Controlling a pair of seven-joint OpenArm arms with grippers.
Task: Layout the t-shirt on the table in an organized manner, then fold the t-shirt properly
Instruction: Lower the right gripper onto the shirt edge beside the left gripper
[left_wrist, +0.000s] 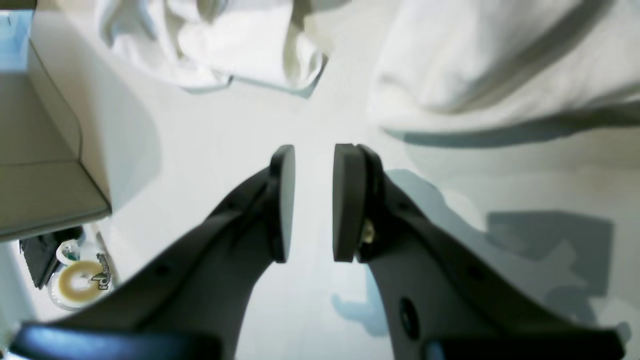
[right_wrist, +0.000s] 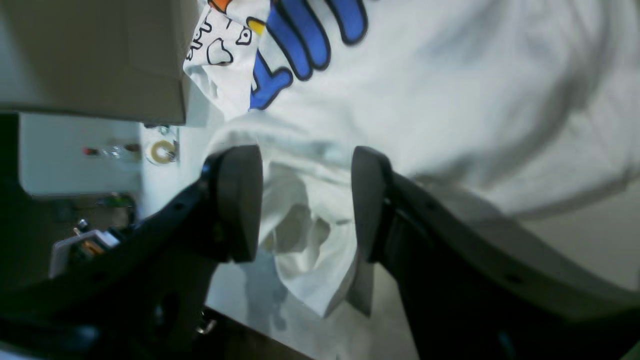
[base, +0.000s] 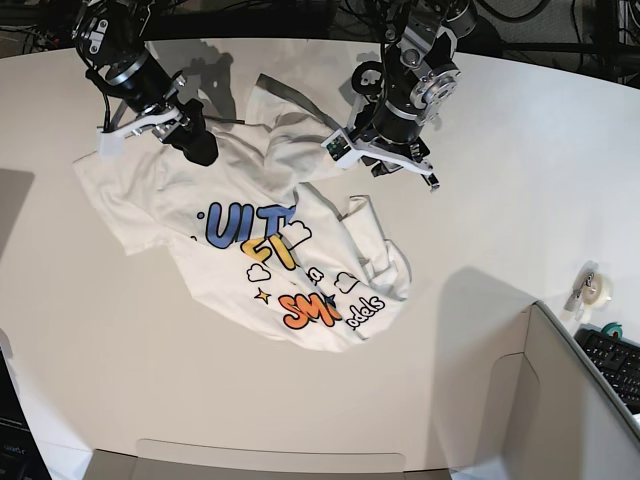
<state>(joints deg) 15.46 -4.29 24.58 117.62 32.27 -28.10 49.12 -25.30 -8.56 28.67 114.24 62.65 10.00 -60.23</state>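
**A:** Left wrist view first: what does the left gripper (left_wrist: 314, 202) show?

**B:** Its dark pads stand narrowly apart, gripping nothing, above the bare smooth white table (left_wrist: 240, 135).

**A:** Right wrist view?

**B:** The right gripper (right_wrist: 306, 202) is about half open; rumpled cloth of the white printed cotton t-shirt (right_wrist: 450, 100) lies between the pads, unclamped.

**A:** Base view?

**B:** The shirt sprawls crumpled mid-table, print up.

Your t-shirt (base: 270, 250) is still a rumpled heap on the bench (base: 500, 150).
Print faces up, one side bunched into folds. Your right end effector (base: 195, 145) sits over the shirt's upper corner; your left end effector (base: 385, 150) hangs by its top edge. Tape roll (base: 592, 288) near the edge.
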